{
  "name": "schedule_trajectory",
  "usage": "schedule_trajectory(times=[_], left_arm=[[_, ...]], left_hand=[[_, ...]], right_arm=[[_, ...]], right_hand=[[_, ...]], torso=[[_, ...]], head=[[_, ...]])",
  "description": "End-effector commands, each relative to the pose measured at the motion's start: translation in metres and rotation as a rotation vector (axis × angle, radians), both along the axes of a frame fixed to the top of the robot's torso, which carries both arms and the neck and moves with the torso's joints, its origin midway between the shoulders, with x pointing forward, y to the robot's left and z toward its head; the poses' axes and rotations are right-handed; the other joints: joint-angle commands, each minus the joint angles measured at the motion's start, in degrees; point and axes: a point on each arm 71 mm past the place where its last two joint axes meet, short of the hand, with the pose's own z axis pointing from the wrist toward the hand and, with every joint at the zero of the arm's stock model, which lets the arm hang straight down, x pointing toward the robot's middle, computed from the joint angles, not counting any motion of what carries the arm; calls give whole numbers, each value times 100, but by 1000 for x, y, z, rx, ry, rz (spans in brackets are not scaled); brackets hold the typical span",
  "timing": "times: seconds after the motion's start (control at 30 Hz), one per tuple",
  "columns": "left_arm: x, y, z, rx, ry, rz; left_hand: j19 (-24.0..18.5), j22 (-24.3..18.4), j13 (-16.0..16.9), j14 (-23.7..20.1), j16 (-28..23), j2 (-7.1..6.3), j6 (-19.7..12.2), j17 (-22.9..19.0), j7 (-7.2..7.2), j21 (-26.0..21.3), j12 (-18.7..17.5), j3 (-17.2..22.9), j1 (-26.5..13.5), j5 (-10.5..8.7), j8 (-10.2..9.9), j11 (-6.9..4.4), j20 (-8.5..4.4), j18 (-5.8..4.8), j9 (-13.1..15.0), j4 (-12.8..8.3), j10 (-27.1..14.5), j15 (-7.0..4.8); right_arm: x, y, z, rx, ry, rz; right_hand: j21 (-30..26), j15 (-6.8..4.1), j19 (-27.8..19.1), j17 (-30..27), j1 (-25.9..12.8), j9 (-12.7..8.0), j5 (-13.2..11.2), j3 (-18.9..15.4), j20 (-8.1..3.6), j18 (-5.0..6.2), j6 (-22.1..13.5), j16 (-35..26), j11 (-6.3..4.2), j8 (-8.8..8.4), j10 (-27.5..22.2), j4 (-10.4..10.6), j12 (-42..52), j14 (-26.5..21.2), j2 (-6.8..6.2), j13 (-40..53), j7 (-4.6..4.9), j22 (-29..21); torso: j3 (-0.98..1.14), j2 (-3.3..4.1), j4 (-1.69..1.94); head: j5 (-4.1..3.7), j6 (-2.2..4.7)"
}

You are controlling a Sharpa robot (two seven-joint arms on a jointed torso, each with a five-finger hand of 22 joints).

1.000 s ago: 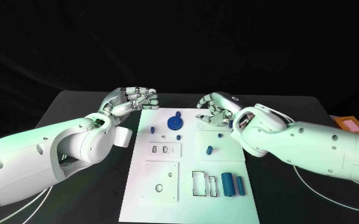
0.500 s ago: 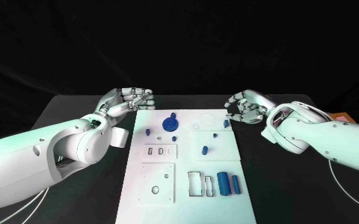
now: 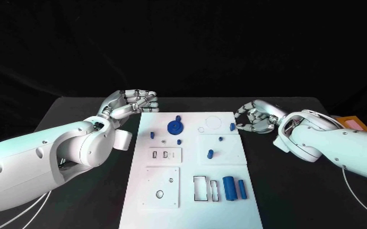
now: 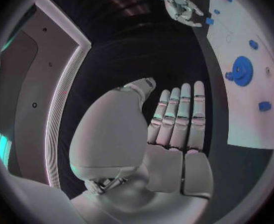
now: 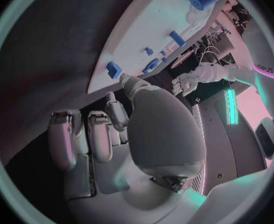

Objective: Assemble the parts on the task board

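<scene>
Head view: the task board, a flat white plate, lies in the middle of the black desk. On it are a round blue gear, a small blue block near the right edge, and two blue cylinders beside rectangular slots.
Left hand: beside the board's far left corner, fingers nearly straight, holding nothing.
Right hand: just right of the board, fingers curled, empty.
Left wrist view: the fingers are straight and together above the dark desk.
Right wrist view: the fingers are bent, gripping nothing.
</scene>
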Motion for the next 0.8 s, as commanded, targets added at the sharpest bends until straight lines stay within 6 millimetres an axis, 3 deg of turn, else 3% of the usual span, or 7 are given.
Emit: schedule_trajectory(times=[0.03, 0.37, 0.57, 0.8], left_arm=[[-1, -2, 2, -14, -11, -19], [-1, -2, 2, -14, -11, -19], [0, -2, 2, -12, -10, -16], [0, -2, 2, -12, -9, -16]], left_hand=[[-26, -10, 11, -40, -36, 35, -37, 9, 83, 22, 1, 15, -22, -16, -29, -13, 6, 64, 10, -38, -17, -9], [-26, -10, 11, -40, -36, 35, -37, 9, 83, 22, 1, 15, -22, -16, -29, -13, 6, 64, 10, -38, -17, -9], [-26, -10, 11, -40, -36, 35, -37, 9, 83, 22, 1, 15, -22, -16, -29, -13, 6, 64, 10, -38, -17, -9], [-28, -12, 10, -41, -40, 34, -39, 11, 85, 23, 0, 20, -26, -17, -29, -13, 7, 65, 11, -46, -18, -9]], right_arm=[[-1, 3, -6, -17, 18, 40], [1, 10, -16, -25, 37, 35], [1, 14, -21, -23, 41, 37], [2, 16, -23, -27, 44, 27]], right_hand=[[-33, -34, 156, 895, 34, -4, 35, -8, -45, -8, -2, 31, 12, -32, -33, -30, -18, 463, -11, -3, -9, 991], [-32, -29, 157, 905, 31, -3, 38, -7, -44, -9, 5, 34, 21, -34, -18, -33, -3, 465, -15, 17, 1, 992], [-31, -14, 160, 905, 33, 6, 45, 26, -35, -10, 66, 34, 35, -22, -2, -39, 13, 465, 22, 36, 15, 997], [-15, -10, 178, 927, 5, 19, 44, 77, -26, -16, 169, 41, 33, -2, 30, -25, 41, 470, 88, 66, 8, 1019]], torso=[[-7, 2, -4], [-5, -2, 4], [1, -1, -14], [-2, -3, -11]], head=[[11, 20], [32, -40], [71, -37], [64, -30]])
